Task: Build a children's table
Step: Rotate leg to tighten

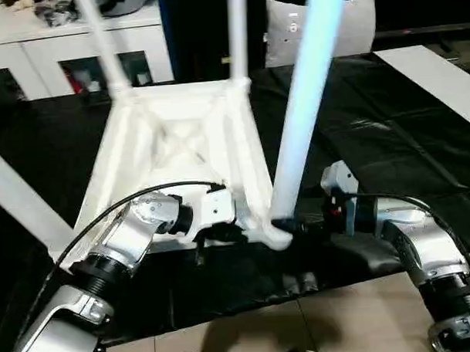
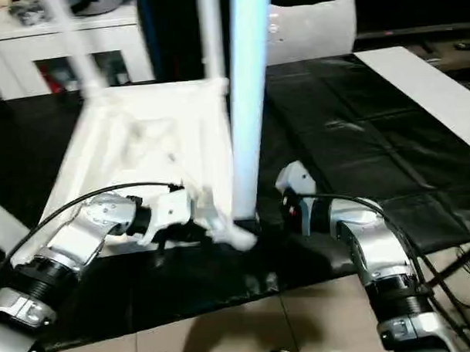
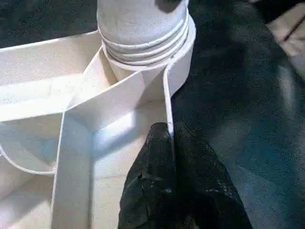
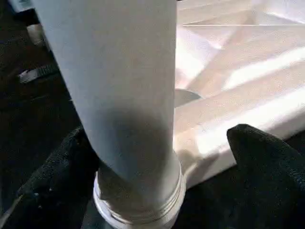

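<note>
Seating the near-right leg looks like the step in hand: the table top (image 1: 180,139) lies upside down on the black mat (image 1: 389,163), ribbed underside up, with white legs standing in its corner sockets. I count 3 upright for sure: the near-right leg (image 1: 306,104), the far-right leg (image 1: 238,33) and the far-left leg (image 1: 103,38); a 4th white tube (image 1: 19,199) slants across the picture's left edge, and I can't tell whether it's seated. The left gripper (image 3: 167,143) is pinched fully closed on the top's thin rim wall right beside the near-right socket (image 3: 183,67), bracing the top. The right gripper (image 4: 162,157) straddles the base of the near-right leg with its 2 black fingers (image 4: 264,157) spread wide on either side, gripping nothing. In the wrist views the leg's ribbed collar (image 3: 143,40) sits in the socket with its grooves showing above the rim, so my guess is it isn't fully home. Next move, as I read it: close the right gripper on the leg low down and push or twist it in while the left holds the top against sliding; risk is the leg tilting and jamming. Containers: just the round sockets, each visible one holding a leg.
</note>
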